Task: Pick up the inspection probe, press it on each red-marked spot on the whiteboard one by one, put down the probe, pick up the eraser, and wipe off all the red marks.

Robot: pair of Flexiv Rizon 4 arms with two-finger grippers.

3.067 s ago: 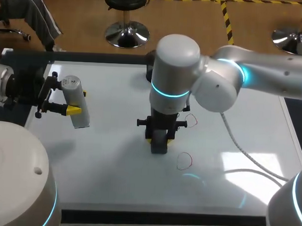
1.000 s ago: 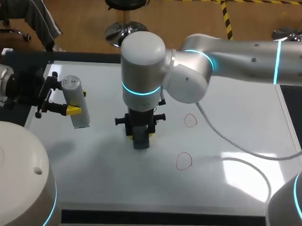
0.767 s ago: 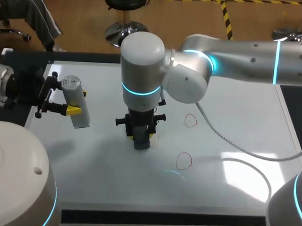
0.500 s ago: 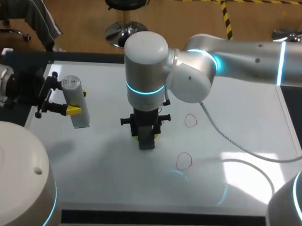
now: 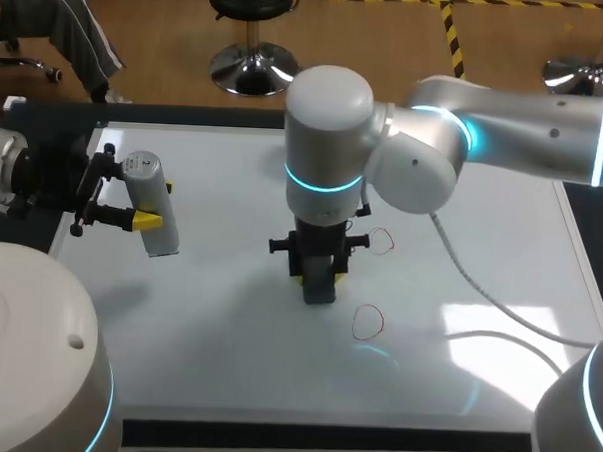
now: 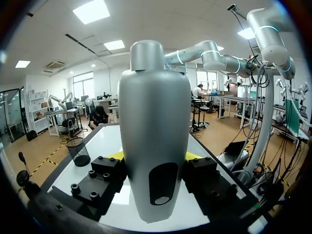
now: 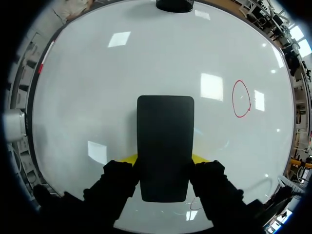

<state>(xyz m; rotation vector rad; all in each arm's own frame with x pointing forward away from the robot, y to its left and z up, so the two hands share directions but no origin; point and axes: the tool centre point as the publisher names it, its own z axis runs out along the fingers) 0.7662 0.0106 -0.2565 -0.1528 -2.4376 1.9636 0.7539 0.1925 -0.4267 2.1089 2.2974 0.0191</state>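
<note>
Overhead: two red marks (image 5: 368,321), right wrist only one; right claw (image 7: 165,158) clamps eraser (image 7: 165,131), left claw (image 6: 155,156) probe (image 6: 153,107).

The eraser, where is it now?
In the head view, the eraser sits in the right pincer near the whiteboard's middle, just left of two red circles.

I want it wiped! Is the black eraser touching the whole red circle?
Apart. The right wrist view shows bare whiteboard between the eraser and the red circle.
</note>
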